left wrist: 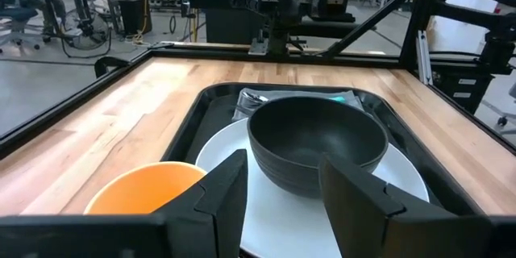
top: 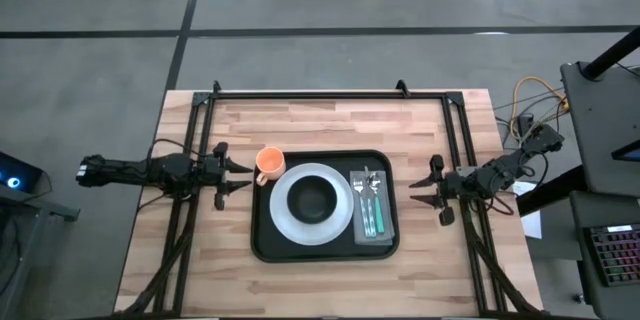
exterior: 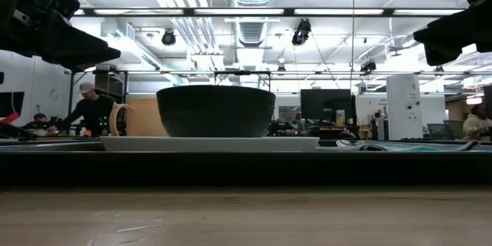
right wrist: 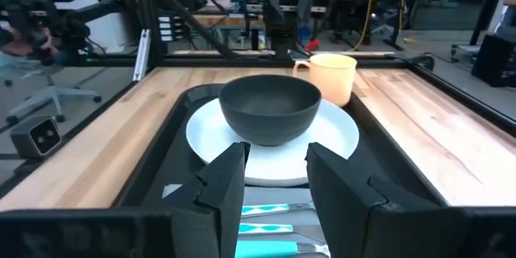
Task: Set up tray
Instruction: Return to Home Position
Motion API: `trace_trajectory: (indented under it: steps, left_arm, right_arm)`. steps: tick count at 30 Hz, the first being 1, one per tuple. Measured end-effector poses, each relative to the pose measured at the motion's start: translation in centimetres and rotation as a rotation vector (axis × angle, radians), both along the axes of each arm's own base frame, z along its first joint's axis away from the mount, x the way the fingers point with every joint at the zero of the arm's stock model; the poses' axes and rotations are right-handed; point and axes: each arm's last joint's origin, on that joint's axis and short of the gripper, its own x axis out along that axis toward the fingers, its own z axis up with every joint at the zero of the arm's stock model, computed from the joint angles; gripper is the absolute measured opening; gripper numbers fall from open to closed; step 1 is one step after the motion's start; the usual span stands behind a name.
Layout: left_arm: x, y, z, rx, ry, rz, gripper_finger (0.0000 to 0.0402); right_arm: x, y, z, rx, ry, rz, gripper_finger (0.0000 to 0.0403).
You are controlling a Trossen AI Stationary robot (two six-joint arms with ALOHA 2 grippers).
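tray (top: pixel 320 253) mid-surface | white plate (top: pixel 285 222) + dark bowl (top: pixel 313 200) centre, orange cup (top: pixel 270 163) 10 o'clock, napkin (top: pixel 388 222) with cutlery (top: pixel 372 215) 3 o'clock | left pincer (top: pixel 243 177) spread, empty, tray's 9 | right pincer (top: pixel 418 192) spread, empty, tray's 3 | setup looks done, only homing left

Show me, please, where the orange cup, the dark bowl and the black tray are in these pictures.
orange cup (top: pixel 270 161): high view, on its open inside.
dark bowl (exterior: pixel 215 111): low view, on its outer wall.
black tray (top: pixel 300 253): high view, on a bare strip at its edge.
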Motion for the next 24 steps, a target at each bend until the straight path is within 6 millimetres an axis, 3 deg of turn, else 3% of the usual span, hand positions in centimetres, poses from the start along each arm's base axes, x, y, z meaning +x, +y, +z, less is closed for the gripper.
trace_trajectory:
  steps: [24]
  left_arm:
    - [0.0,0.01,-0.01,0.004,0.001,0.003,0.0136]
  right_arm:
    - [0.0,-0.01,0.02,0.046,0.001,-0.008,0.0123]
